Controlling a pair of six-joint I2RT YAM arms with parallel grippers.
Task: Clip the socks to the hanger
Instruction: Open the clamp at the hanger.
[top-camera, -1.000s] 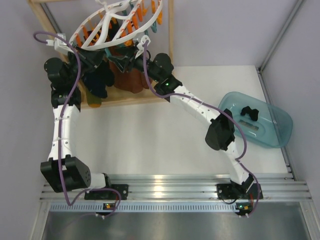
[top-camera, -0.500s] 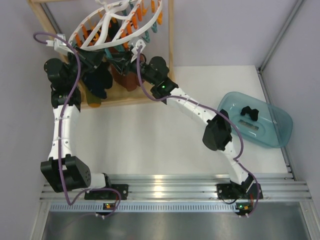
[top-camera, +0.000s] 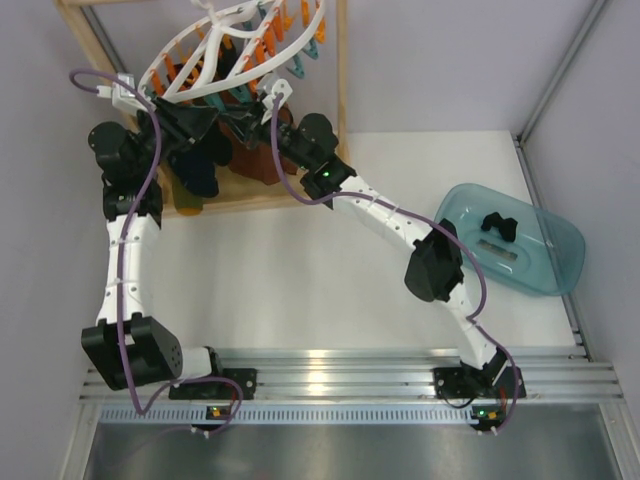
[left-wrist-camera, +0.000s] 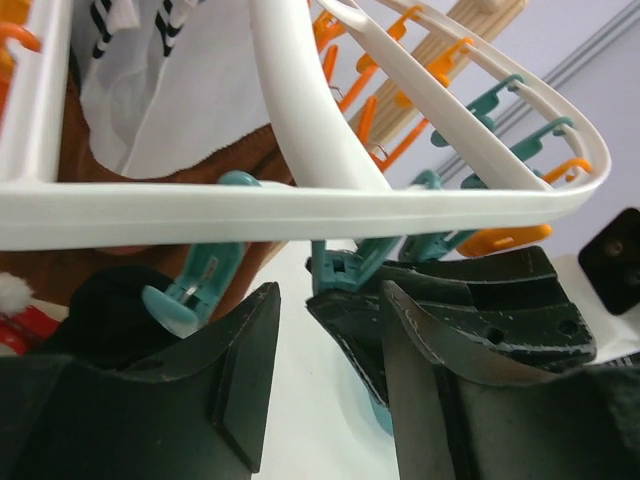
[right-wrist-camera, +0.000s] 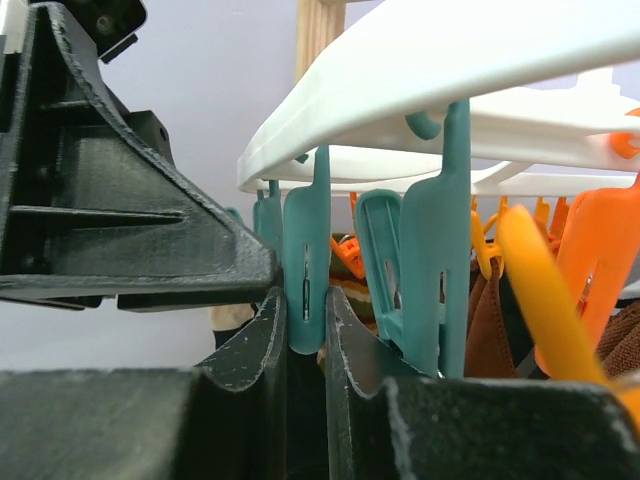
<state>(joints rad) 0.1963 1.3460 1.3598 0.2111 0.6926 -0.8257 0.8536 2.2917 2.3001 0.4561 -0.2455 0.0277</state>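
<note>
The round white hanger (top-camera: 235, 45) with orange and teal clips hangs tilted in the wooden frame at the back left. My right gripper (top-camera: 262, 118) reaches up under its rim; in the right wrist view it (right-wrist-camera: 305, 300) is shut on the lower end of a teal clip (right-wrist-camera: 305, 250). My left gripper (top-camera: 200, 122) is just left of it, and in the left wrist view it (left-wrist-camera: 328, 300) is open and empty below the white rim (left-wrist-camera: 300, 205). A black sock (top-camera: 497, 224) lies in the teal bin. A dark sock (top-camera: 198, 168) hangs below the left gripper.
The wooden frame (top-camera: 341, 70) surrounds the hanger, its base rail (top-camera: 250, 200) on the table. Rust-brown cloth pieces (top-camera: 255, 160) hang under the clips. The translucent teal bin (top-camera: 545, 265) sits at the right. Grey walls close in on both sides.
My right arm has barely moved, keeping its gripper under the hanger rim beside the left gripper. The hanger has shifted slightly. The left gripper has stayed at about the same height.
</note>
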